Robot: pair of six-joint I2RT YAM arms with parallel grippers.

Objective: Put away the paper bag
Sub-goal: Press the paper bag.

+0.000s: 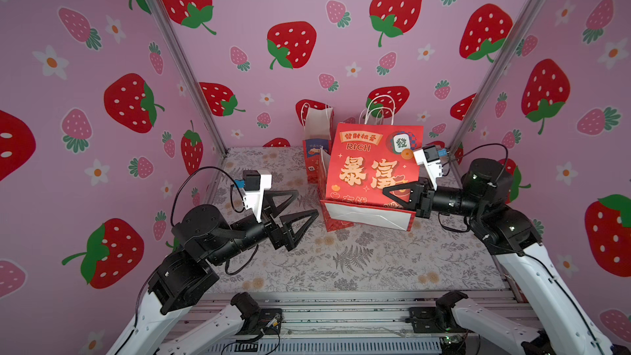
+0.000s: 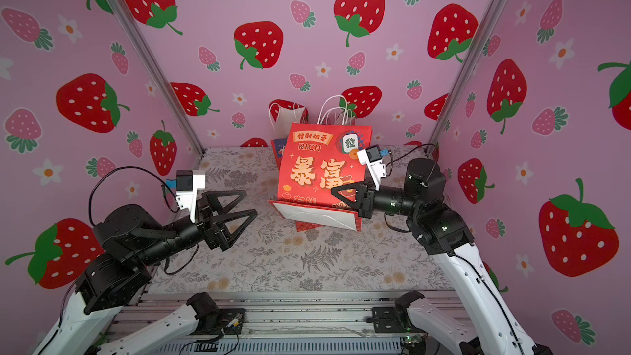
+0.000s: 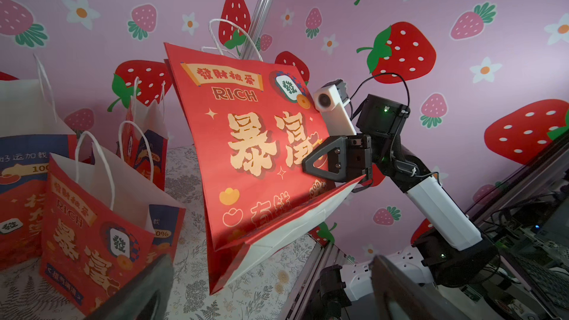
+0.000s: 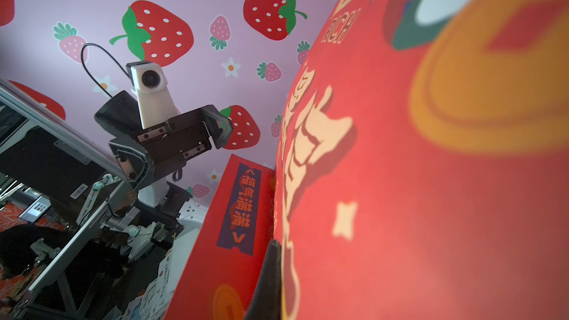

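Three pink walls (image 1: 307,1) close the work space, printed with big red strawberries, small pink ones and white flowers. Grey metal posts (image 1: 177,52) stand in the two back corners. The table cover (image 1: 358,261) is pale with grey ferns and small orange blossoms. At the front edge lies a ribbed aluminium rail (image 1: 341,305). The light is soft and even.

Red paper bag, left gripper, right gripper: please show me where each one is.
red paper bag (image 1: 368,165), top view, on its printed front.
left gripper (image 1: 305,204), top view, between its fingertips.
right gripper (image 1: 387,192), top view, at its fingertips.
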